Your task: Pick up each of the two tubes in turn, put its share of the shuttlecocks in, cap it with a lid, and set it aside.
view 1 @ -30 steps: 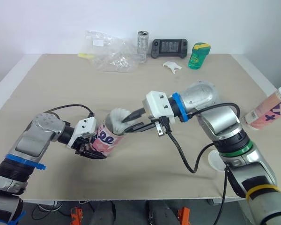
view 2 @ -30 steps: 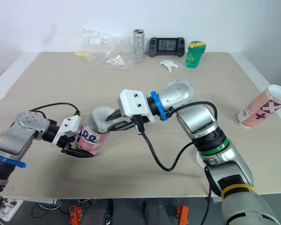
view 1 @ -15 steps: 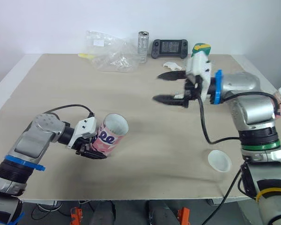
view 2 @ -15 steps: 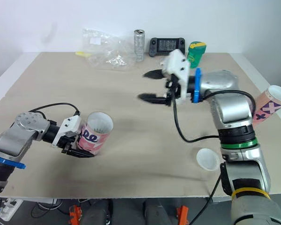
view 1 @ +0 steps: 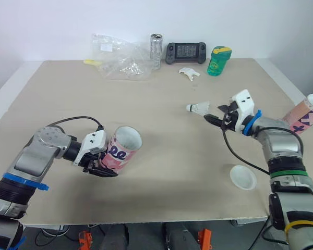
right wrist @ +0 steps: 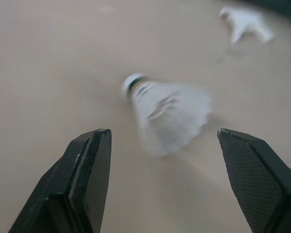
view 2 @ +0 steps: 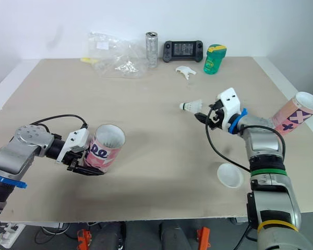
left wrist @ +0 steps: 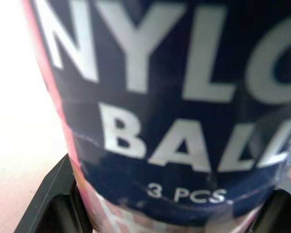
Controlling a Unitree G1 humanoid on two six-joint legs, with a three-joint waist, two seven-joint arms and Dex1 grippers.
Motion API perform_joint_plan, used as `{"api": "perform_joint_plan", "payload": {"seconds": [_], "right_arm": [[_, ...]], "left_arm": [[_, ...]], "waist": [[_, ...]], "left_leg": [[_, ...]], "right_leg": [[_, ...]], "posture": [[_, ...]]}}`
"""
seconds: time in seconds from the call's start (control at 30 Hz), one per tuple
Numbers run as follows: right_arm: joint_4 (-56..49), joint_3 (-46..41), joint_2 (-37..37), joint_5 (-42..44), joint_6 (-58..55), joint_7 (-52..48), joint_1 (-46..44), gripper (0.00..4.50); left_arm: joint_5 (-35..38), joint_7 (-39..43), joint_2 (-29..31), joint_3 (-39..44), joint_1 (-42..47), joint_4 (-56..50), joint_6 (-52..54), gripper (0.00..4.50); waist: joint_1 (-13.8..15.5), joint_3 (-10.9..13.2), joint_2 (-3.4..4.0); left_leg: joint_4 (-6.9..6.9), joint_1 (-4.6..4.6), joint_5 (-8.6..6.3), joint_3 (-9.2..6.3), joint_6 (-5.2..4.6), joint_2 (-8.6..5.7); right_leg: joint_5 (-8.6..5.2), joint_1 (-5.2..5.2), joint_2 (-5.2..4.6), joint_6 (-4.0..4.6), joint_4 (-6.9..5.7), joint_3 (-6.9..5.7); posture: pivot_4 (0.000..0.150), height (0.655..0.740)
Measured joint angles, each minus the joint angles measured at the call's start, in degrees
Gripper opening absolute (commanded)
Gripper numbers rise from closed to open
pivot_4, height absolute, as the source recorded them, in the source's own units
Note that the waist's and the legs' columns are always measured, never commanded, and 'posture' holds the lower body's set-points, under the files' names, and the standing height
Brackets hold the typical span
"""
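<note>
Both fingers of the right gripper [view 1: 216, 113] stand wide apart, low over the table [view 1: 161, 83], holding nothing. Just ahead of their tips, in line with the gap, lies a shuttlecock [view 1: 198, 107] on its side. Its skirt is turned toward the gripper and its cork points away, toward the robot's left. In the right wrist view its long axis runs at a slant across the opening, so I judge a short reach forward would put the skirt between the fingers.

The left gripper [view 1: 101, 165] is well apart from it and clamped on a pink tube [view 1: 121, 152], tilted with its open mouth up and toward the right arm. A white lid [view 1: 243, 177] lies near the right arm, and a second tube [view 1: 305, 114] stands at the table's right edge.
</note>
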State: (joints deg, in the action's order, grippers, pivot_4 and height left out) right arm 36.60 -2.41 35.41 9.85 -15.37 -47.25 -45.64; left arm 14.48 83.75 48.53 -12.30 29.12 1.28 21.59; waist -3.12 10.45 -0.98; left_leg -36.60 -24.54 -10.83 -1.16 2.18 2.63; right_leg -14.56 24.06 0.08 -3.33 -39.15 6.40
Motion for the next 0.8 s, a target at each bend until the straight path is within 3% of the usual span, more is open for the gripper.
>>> {"api": "perform_joint_plan", "payload": {"seconds": [0.2,0.23,0.3,0.43,0.47,0.53,0.8], "right_arm": [[11.54,0.6,-3.34,-1.97,3.74,-0.05,-7.25,3.76],[15.27,1.02,-4.44,-2.84,5.0,0.02,-9.41,3.53],[18.92,1.75,-5.65,-3.6,6.49,-0.18,-11.43,2.97],[23.16,2.07,-6.27,-4.62,9.1,-1.45,-12.82,1.15],[23.8,2.07,-6.26,-4.65,9.51,-1.69,-12.95,0.52],[24.62,2.07,-6.26,-4.96,10.37,-2.53,-13.14,0.05],[22.12,1.85,-5.7,-5.25,12.27,-5.44,-12.54,0.05]], "left_arm": [[0.04,-0.1,0.0,0.06,-0.06,-0.02,0.09,3.08],[0.04,-0.11,0.01,0.12,-0.08,-0.05,0.12,3.08],[0.08,-0.14,0.01,0.14,-0.13,-0.13,0.18,3.08],[0.52,-0.58,0.02,0.45,-0.65,-0.61,0.81,3.08],[0.62,-0.66,0.03,0.56,-0.78,-0.74,0.89,3.08],[0.75,-0.78,0.07,0.82,-1.1,-1.04,1.08,3.08],[0.76,-1.03,0.21,0.9,-1.39,-1.77,1.42,3.08]], "waist": [[-0.23,0.0,0.0],[-0.28,0.0,0.0],[-0.28,0.0,0.0],[-0.23,0.0,0.0],[-0.24,0.0,0.0],[-0.25,0.0,0.0],[-0.27,0.01,0.01]], "left_leg": [[0.01,0.01,0.0,-0.02,0.0,0.01],[0.02,0.01,0.0,-0.02,0.0,0.01],[0.02,-0.01,0.0,-0.04,0.0,0.01],[0.03,-0.04,0.0,-0.03,0.0,-0.02],[0.04,-0.04,0.0,-0.03,0.0,-0.02],[0.05,-0.03,0.0,-0.04,0.0,-0.01],[0.05,-0.03,0.0,-0.04,0.0,-0.01]], "right_leg": [[0.0,0.0,0.02,0.03,0.01,0.0],[0.01,0.0,0.02,0.03,0.01,0.0],[0.01,-0.01,0.02,0.05,0.01,-0.01],[0.0,-0.01,-0.03,0.09,0.02,-0.02],[0.0,0.0,-0.03,0.11,0.02,-0.02],[0.0,0.0,-0.01,0.11,0.02,-0.02],[0.0,0.0,-0.01,0.1,0.02,-0.03]], "posture": [[0.15,0.7236],[0.15,0.7236],[0.15,0.7236],[0.15,0.7236],[0.15,0.7236],[0.15,0.7236],[0.15,0.7236]]}}
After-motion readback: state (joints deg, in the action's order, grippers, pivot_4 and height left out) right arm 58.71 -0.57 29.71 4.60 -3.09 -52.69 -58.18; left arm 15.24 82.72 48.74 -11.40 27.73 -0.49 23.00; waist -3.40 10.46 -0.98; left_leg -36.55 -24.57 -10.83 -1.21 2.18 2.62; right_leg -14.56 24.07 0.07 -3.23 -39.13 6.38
